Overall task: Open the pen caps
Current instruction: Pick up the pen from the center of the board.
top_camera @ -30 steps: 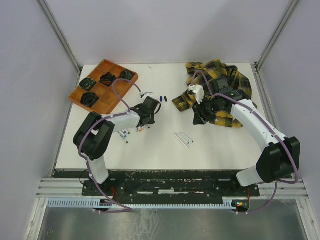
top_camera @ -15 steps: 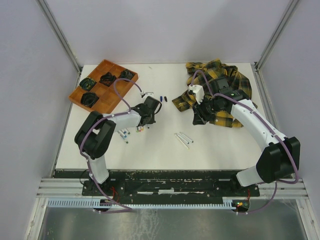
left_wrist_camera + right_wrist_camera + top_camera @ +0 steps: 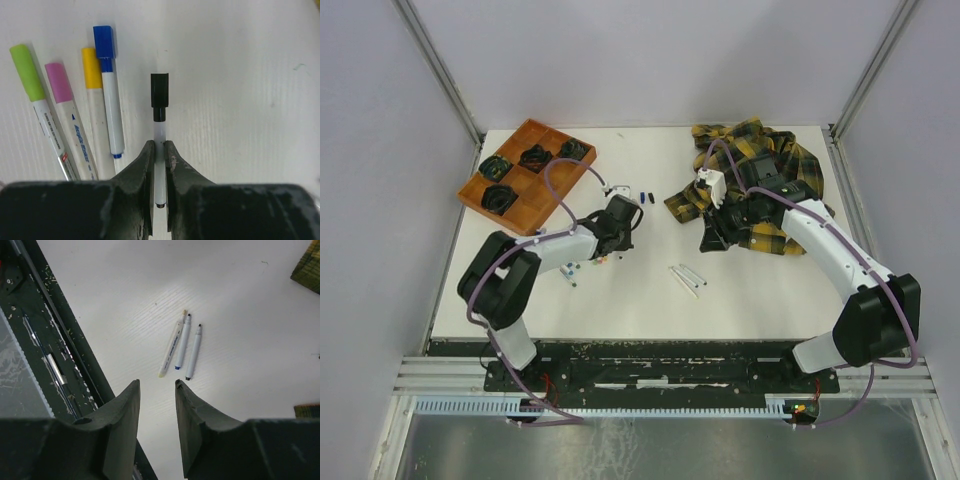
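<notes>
Left gripper (image 3: 159, 167), wrist view: the two fingers (image 3: 144, 170) are drawn in narrow and press against both sides of the white barrel of a marker (image 3: 159, 137) lifted just off the table (image 3: 240, 75), so the barrel is clamped between them. The black cap (image 3: 160, 90) sits on this marker's far end, straight ahead of the fingertips and clear of them. To the left of the gripper, just beside the held marker, lie four more capped markers side by side. Their caps run outward from the hand as blue cap (image 3: 104, 42), yellow cap (image 3: 90, 67), pink cap (image 3: 59, 82) and green cap (image 3: 27, 72), all pointing away from it. Right gripper (image 3: 156, 385), wrist view: the jaws stand partly apart with nothing between them, raised above the table. Three uncapped markers (image 3: 183, 342) lie together ahead of its fingertips, and a plaid shirt (image 3: 307, 265) shows at the far right. Top view: two small loose caps (image 3: 645, 195) lie just beyond the left gripper, and an orange tray (image 3: 545, 130) lies farther off to its left.
</notes>
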You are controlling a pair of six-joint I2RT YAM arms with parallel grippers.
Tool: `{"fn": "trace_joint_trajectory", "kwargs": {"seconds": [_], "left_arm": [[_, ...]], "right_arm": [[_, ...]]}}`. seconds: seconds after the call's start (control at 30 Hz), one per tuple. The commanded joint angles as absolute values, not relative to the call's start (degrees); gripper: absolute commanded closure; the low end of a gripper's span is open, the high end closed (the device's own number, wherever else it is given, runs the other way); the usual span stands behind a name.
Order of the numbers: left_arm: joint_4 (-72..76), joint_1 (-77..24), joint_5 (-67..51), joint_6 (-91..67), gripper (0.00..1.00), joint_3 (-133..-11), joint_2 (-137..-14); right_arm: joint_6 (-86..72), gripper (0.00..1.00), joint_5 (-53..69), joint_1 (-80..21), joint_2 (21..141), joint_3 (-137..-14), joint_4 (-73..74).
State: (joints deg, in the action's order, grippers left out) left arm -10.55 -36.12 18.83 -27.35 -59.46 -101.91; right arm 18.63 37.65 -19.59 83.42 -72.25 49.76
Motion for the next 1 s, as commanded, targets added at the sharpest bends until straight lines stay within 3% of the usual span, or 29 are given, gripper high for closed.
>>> {"fn": "trace_joint_trajectory", "kwargs": {"seconds": [0.0, 0.57, 0.97], "left_arm": [[-5.8, -37.5, 16.8, -28.7, 0.97, -56.1, -92.4], [35.9, -39.7, 2.5, -40.5, 0.97, -24.7, -58.0], [59.7, -42.6, 4.3, -47.4, 0.97, -13.7, -53.3]], "right_arm": [[15.7, 0.58, 45.0, -19.4, 80.8, -71.1, 45.8], [-1.9, 0.58, 64.2, -19.4, 74.0, -63.3, 27.1], [-14.4, 0.58, 70.0, -19.4, 74.3, -58.8, 12.5]]}}
